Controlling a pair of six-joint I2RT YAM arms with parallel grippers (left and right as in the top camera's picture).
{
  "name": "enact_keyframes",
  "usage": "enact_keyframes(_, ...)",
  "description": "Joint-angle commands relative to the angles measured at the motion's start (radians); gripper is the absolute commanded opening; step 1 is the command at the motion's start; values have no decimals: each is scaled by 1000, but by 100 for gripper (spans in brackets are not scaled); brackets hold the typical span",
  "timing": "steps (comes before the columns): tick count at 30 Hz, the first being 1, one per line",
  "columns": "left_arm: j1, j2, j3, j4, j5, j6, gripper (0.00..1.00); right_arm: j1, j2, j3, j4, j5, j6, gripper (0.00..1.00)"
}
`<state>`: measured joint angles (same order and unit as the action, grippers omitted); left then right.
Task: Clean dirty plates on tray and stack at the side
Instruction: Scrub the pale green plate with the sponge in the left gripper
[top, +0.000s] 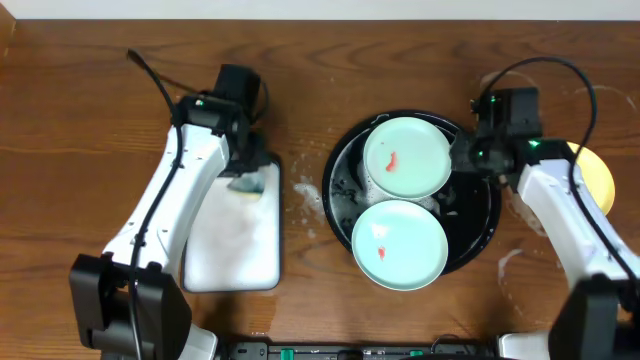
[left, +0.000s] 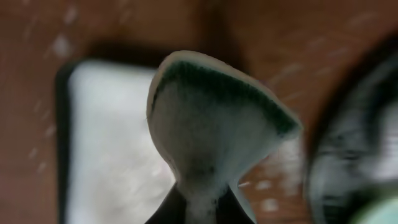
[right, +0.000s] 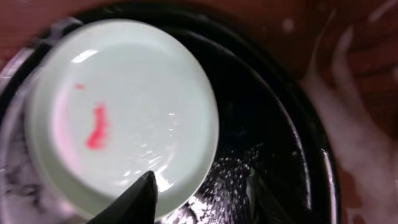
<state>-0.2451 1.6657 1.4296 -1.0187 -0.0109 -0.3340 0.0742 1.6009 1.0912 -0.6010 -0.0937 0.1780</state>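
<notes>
Two mint-green dirty plates lie in the black tray, each with a red smear: one at the back, one at the front. A yellow plate sits on the table to the right, half hidden by my right arm. My right gripper is open at the back plate's right rim. One fingertip lies over the plate's face; the other is lost against the dark tray. My left gripper is shut on a sudsy green-edged sponge above the white sponge tray.
Suds and water spots mark the wood left of the black tray and at its right front. In the left wrist view the white sponge tray lies below the sponge and the black tray's rim shows at the right.
</notes>
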Motion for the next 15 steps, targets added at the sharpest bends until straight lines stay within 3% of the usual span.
enact_keyframes(1,-80,-11,57,67,97,27,8,4,87,4,28,33,4,45)
enact_keyframes(11,-243,93,74,411,264,-70,7,4,266,4,173,16,4,30)
enact_keyframes(15,-279,215,130,463,333,-98,8,4,285,4,201,-19,4,13)
